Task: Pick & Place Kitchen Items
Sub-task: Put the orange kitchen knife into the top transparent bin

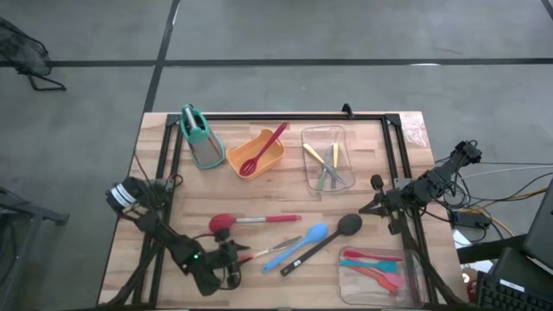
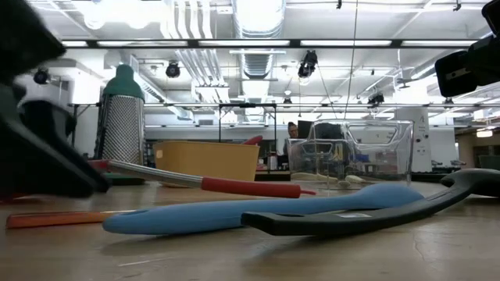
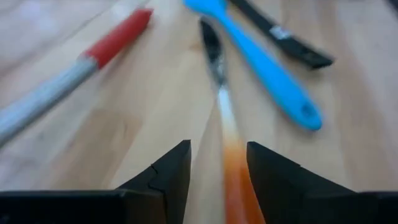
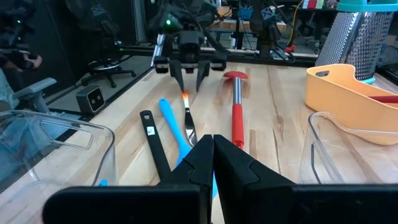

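My left gripper (image 1: 232, 253) is open near the table's front edge, low over the wood. Its fingers stand on either side of the orange handle (image 3: 235, 180) of a slim utensil with a metal blade (image 1: 275, 250). This also shows in the right wrist view (image 4: 189, 78). A blue spoon (image 1: 304, 244) and a black ladle (image 1: 333, 236) lie flat just to its right. A red-headed utensil with a steel shaft (image 1: 251, 221) lies flat behind it. My right gripper (image 4: 213, 144) is shut and empty, raised at the table's right side (image 1: 370, 204). My left gripper has its two fingers either side of the handle's free end (image 3: 231, 163), level and along the utensil, coming from the table's left. The handle lies close against one finger (image 3: 273, 174). I cannot tell whether it touches. The utensil lies flat on the table.
A teal-handled grater (image 1: 200, 138) stands at the back left. An orange tub (image 1: 275, 160) beside it holds a red spoon (image 1: 263, 149). A clear tray (image 1: 311, 173) holds yellow and green pieces. Another clear tray (image 1: 413, 275) at the front right holds pink, red and teal spatulas.
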Controlling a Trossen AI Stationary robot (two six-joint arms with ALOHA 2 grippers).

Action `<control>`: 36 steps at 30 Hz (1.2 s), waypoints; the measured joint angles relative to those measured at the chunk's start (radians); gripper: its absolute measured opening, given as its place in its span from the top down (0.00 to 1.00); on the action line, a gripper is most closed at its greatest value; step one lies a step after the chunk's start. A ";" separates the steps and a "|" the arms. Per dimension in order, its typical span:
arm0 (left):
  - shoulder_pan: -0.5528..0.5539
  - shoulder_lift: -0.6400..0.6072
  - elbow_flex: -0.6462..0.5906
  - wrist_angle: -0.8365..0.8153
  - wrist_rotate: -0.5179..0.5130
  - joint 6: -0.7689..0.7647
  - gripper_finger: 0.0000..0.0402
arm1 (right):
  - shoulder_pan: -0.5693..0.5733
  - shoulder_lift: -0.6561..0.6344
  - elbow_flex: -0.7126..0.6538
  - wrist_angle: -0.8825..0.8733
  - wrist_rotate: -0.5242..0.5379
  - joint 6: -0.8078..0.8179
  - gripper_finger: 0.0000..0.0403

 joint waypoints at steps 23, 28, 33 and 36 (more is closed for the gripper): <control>-0.108 0.168 0.068 0.150 -0.294 -0.049 0.59 | 0.000 0.000 0.000 0.000 0.000 0.000 0.98; -0.105 0.183 0.067 0.154 -0.242 -0.087 0.59 | 0.000 0.000 0.000 0.000 0.000 0.000 0.98; -0.100 0.260 0.094 0.165 -0.278 -0.122 0.59 | 0.000 0.000 0.000 0.000 0.000 0.000 0.98; -0.097 0.300 0.114 0.156 -0.291 -0.116 0.59 | 0.000 0.000 0.000 0.000 0.000 0.000 0.98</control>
